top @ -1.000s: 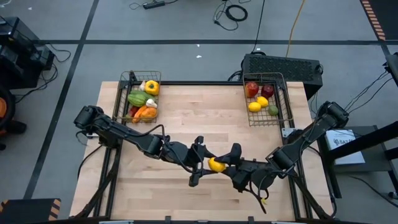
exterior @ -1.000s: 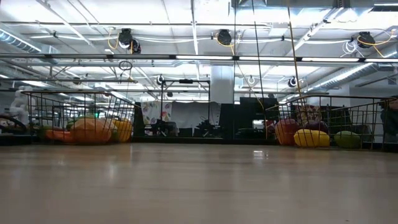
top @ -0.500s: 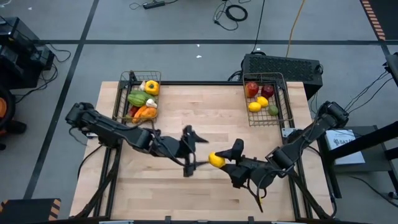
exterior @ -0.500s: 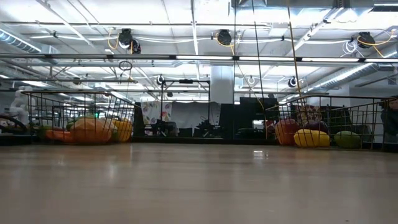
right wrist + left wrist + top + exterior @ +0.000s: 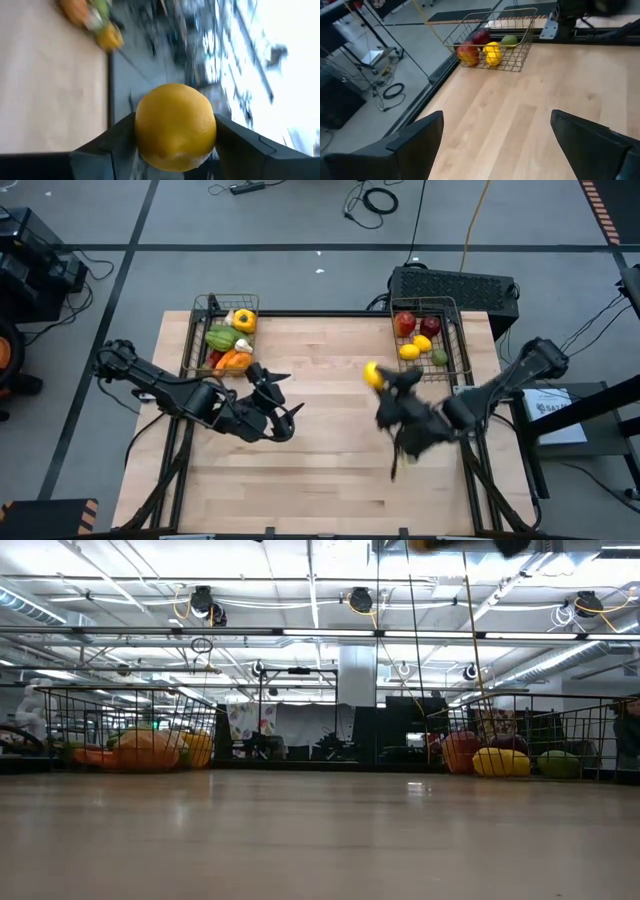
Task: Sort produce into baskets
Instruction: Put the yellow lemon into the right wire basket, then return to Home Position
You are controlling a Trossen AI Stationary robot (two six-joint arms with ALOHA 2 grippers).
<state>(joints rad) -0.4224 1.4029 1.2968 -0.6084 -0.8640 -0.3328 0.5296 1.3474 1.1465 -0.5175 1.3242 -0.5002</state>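
The right gripper [image 5: 378,378] pinches a lemon [image 5: 372,373] between its fingers, raised just short of the right basket [image 5: 458,340] probably to clear its rim, while the left gripper [image 5: 275,395], fingers spread and empty, waits beside the left basket [image 5: 203,308].

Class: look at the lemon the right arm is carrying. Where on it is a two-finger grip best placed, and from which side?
Across its widest middle, as the right end effector does now: its fingers press opposite flanks of the lemon, coming from the near right. The rounded body would likely slip out if pinched nearer an end.
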